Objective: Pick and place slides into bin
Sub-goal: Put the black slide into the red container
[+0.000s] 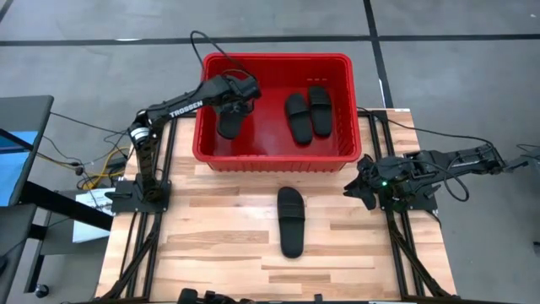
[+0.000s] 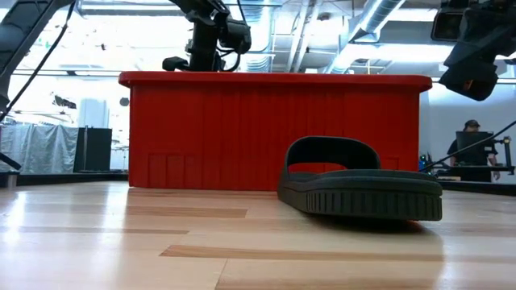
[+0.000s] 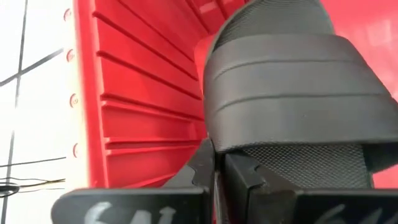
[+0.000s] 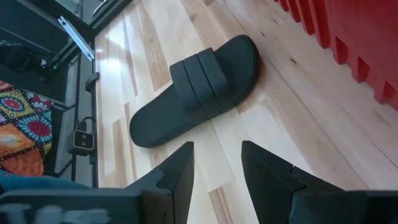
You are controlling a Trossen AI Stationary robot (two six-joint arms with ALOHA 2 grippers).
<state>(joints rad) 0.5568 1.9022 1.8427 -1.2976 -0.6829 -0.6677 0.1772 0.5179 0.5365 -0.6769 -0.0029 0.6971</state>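
The red bin (image 1: 274, 159) stands at the far middle of the table. Two black slides (image 1: 306, 114) lie side by side on its floor at the right. A third slide (image 1: 229, 123) is inside the bin's left part, with my left gripper (image 1: 235, 105) shut on it from above. A fourth slide (image 1: 290, 221) rests sole down on the wooden table in front of the bin. My right gripper (image 4: 217, 149) waits open at the table's right edge, pointing at that slide and touching nothing. My left gripper pinches the slide's wide strap at one side edge (image 3: 214, 148) between its two shut fingers (image 3: 202, 168). The fingers slant down from the bin's left side. The slide hangs below them next to the bin's left wall (image 3: 143, 106). Whether its lower end touches the floor cannot be told.
Bare wood lies to the left and right of the slide on the table. The bin's front wall (image 2: 274, 133) rises right behind that slide (image 2: 359, 189). Black frame rails run along both table sides (image 1: 405, 245).
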